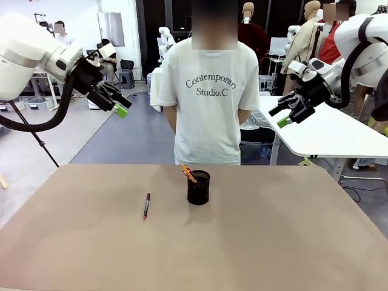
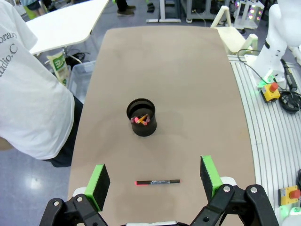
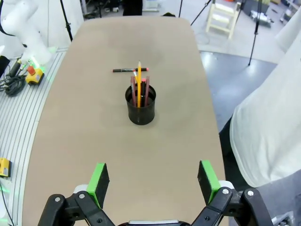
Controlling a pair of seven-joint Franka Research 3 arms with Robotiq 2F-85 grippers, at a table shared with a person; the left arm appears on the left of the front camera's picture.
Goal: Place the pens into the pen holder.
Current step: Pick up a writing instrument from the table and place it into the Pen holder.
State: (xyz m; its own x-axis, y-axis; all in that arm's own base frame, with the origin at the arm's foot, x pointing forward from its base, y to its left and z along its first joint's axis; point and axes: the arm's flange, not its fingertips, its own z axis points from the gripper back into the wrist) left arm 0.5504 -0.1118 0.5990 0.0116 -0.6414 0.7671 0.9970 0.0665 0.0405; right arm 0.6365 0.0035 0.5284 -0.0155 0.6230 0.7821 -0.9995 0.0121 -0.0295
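The left gripper (image 1: pixel 121 107) hangs in the air with its jaws wide apart and nothing between the green pads (image 2: pixel 100 181). It sits high above and to the robot's left of the pen holder (image 1: pixel 198 188). The right gripper (image 1: pixel 279 117) mirrors it, also spread and empty, up and to the right of the holder.

From the left wrist camera, one black pen with a red end (image 2: pixel 157 181) lies flat on the brown table (image 1: pixel 273 242). It is on the robot's left of the holder and a little nearer the robot, apart from the cup, with bare tabletop between them.

The holder stands upright near the middle of the table, towards the far edge. Inside it are an orange-yellow pencil (image 3: pixel 139 82) and two dark red pens (image 3: pixel 147 89), leaning against the mesh wall with their tops above the rim.

A person in a white T-shirt (image 1: pixel 209 103) stands straight behind the holder, close to the table's far edge, arms drawn back — no hand over the table.

Behind and to the right of the holder is a white table (image 1: pixel 339 133). To the holder's left, off the table's edge, a yellow box with a red button (image 3: pixel 32 73) sits by a white arm base (image 3: pixel 23 28). A like box (image 2: pixel 270 89) sits on the right side.
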